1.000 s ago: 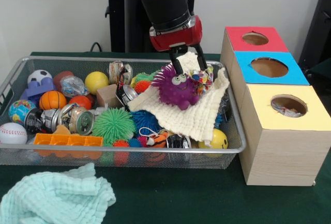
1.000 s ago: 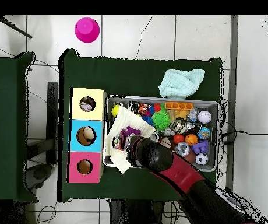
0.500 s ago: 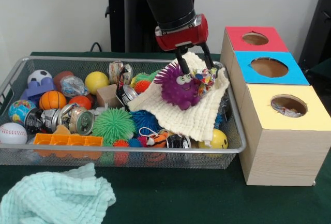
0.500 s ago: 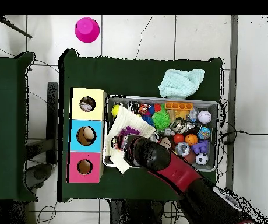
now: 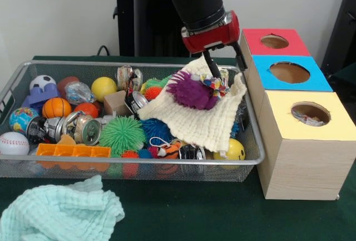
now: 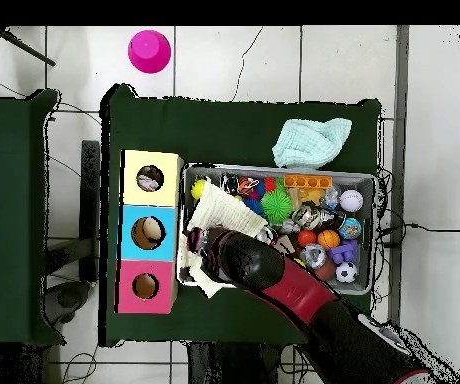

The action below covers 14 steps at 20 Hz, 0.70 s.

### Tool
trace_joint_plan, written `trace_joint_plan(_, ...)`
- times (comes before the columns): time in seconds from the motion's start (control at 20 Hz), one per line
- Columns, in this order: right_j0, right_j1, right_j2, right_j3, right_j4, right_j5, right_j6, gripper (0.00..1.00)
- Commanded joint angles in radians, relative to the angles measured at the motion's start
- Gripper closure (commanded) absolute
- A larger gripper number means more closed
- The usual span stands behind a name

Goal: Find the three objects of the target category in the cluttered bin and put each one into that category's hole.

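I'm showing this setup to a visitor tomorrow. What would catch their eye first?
The red arm's gripper reaching down over a purple spiky toy lying on a cream cloth in the crowded wire bin. Next, the wooden box beside the bin, its red, blue and yellow tops each holed.

The cream cloth (image 5: 203, 116) is covering part of the bin's clutter. In the overhead view the arm (image 6: 274, 285) is hiding the gripper and purple toy (image 5: 192, 92).
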Motion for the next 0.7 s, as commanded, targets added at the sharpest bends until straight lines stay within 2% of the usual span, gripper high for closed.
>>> trace_joint_plan(0.05, -0.033, 0.007, 0.104, 0.012, 0.072, 0.007, 0.268, 0.0)
trace_joint_plan(0.1, -0.031, 0.011, 0.099, 0.007, 0.066, 0.001, 0.261, 0.0)
trace_joint_plan(0.15, -0.015, 0.004, 0.069, -0.006, 0.038, -0.003, 0.233, 1.0)
trace_joint_plan(0.25, 0.069, -0.028, -0.054, -0.044, -0.004, -0.054, 0.218, 1.0)
trace_joint_plan(0.3, 0.114, -0.022, -0.123, -0.092, -0.045, -0.071, 0.171, 1.0)
trace_joint_plan(0.35, 0.177, -0.029, -0.21, -0.141, -0.065, -0.029, 0.142, 1.0)
trace_joint_plan(0.4, 0.202, -0.033, -0.251, -0.166, -0.074, -0.011, 0.132, 1.0)
trace_joint_plan(0.5, 0.226, -0.036, -0.292, -0.186, -0.077, 0.024, 0.136, 1.0)
trace_joint_plan(0.7, 0.234, -0.045, -0.305, -0.187, -0.079, 0.046, 0.145, 1.0)
